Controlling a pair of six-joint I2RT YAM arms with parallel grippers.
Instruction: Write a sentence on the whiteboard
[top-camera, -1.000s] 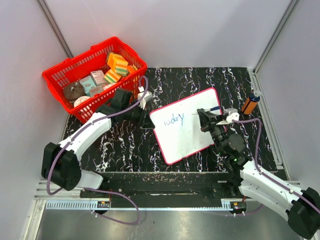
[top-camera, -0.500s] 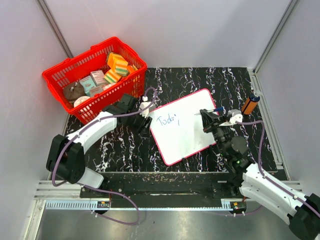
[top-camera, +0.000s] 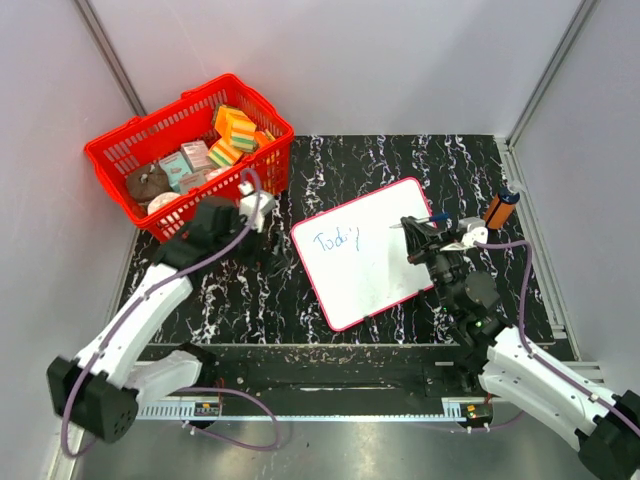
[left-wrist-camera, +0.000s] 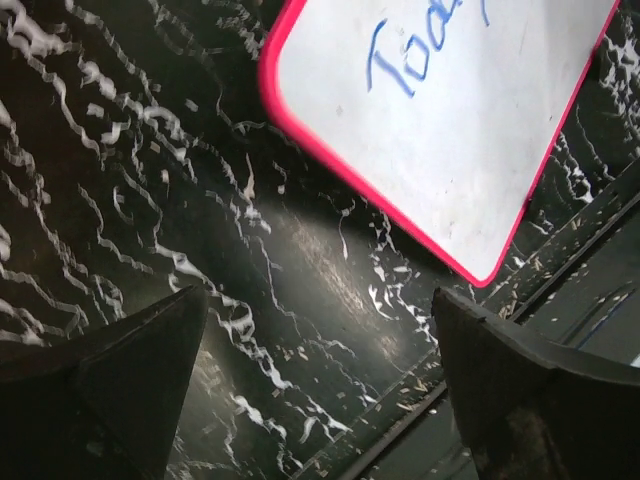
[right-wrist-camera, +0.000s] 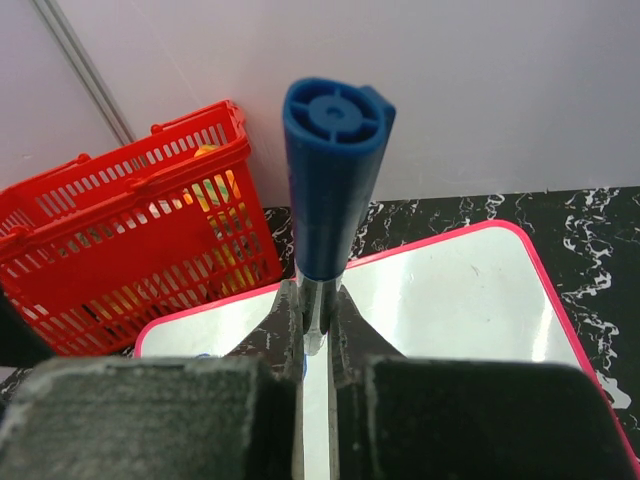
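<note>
The left claw (left-wrist-camera: 318, 300) hangs with its jaws spread wide and nothing between them, over the bench just left of the flat white rectangular whiteboard (top-camera: 385, 275) with rounded corners and a thin red-pink rim, apart from it. The whiteboard lies askew in the middle of the bench, with nothing pinning it. Since pen strokes could push so light a sheet about, this claw would do well to press down on the left rim before writing goes on. Of the sentence (top-camera: 335, 240) only a thin blue handwritten "Today" shows near the upper-left corner, so the next word belongs just to its right, on the same slanted line, where plenty of bare white is left. The right claw (right-wrist-camera: 315, 320) is clamped tight on a chunky blue plastic marker (right-wrist-camera: 330, 180) above the whiteboard's right part. Its nib points left, clear of the board. Light, even pressure should keep the strokes legible. As for materials, the red plastic lattice basket (top-camera: 110, 150) at far left is rigid and open-meshed. The bench (top-camera: 470, 170) is glossy black with white marble veining and probably slippery. The board face is smooth and shiny. The marker's barrel flares towards a rounded, moulded end. A small orange cylinder (top-camera: 500, 208) with a dark cap lies at far right.
</note>
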